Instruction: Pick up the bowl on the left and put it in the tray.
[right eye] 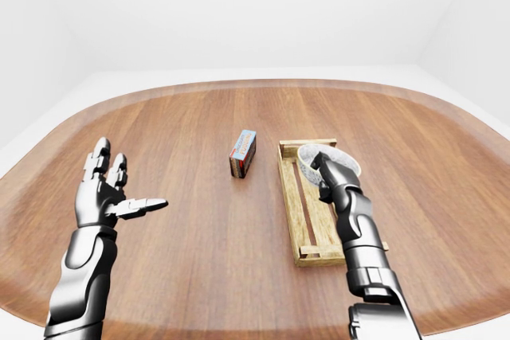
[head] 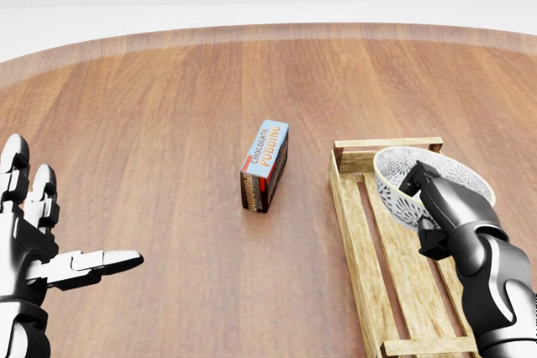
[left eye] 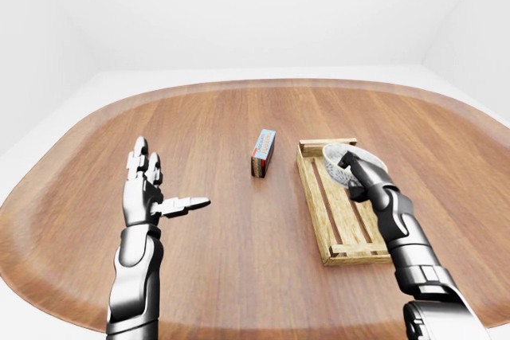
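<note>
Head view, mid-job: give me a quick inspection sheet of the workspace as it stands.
Surface: wooden table, rounded edge.
Job's things: patterned bowl tilted, over the top end of the slatted wooden tray; contact with the slats cannot be told.
Clutter: chocolate pudding box standing left of the tray, apart from it.
Grippers: right hand, fingers closed on the bowl's rim; left hand open, holding nothing.
Cables: nothing seen.
Surroundings: plain white walls.
</note>
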Motion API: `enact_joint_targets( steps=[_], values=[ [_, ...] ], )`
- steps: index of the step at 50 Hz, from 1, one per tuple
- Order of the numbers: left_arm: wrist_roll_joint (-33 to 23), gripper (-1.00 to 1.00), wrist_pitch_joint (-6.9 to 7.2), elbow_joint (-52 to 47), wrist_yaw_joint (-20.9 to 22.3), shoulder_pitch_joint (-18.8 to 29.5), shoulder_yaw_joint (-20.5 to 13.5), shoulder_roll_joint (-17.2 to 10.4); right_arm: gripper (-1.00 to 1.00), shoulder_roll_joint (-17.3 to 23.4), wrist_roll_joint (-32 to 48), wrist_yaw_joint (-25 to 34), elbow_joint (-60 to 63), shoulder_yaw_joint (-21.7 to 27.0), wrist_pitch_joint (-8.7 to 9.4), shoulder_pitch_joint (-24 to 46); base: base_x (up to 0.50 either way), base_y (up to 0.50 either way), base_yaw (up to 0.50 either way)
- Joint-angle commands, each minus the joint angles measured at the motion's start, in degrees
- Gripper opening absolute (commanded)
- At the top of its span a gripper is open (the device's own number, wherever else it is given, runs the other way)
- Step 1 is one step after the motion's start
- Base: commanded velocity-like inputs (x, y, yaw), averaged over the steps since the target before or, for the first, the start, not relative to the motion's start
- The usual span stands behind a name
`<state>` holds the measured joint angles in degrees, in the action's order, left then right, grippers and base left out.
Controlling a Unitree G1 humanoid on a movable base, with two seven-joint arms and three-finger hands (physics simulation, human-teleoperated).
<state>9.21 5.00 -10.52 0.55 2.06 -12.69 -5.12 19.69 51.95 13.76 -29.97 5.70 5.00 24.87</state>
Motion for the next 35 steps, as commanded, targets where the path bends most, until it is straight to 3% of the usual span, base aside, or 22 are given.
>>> enact_joint_targets(
  steps=[1, 35],
  values=[
    [0.30, 1.00, 0.00, 1.17, 0.19, 0.08, -0.11, -0.16, -1.00, -0.11, 1.89, -4.32, -4.51, -0.59, 0.00, 1.43, 0.00, 0.00, 0.00],
    [0.30, 1.00, 0.00, 0.87, 0.39, -0.51, -0.38, -0.05, -1.00, -1.06, -1.92, -10.40, -19.94, -3.75, 0.00, 5.71, 0.00, 0.00, 0.00]
  ],
)
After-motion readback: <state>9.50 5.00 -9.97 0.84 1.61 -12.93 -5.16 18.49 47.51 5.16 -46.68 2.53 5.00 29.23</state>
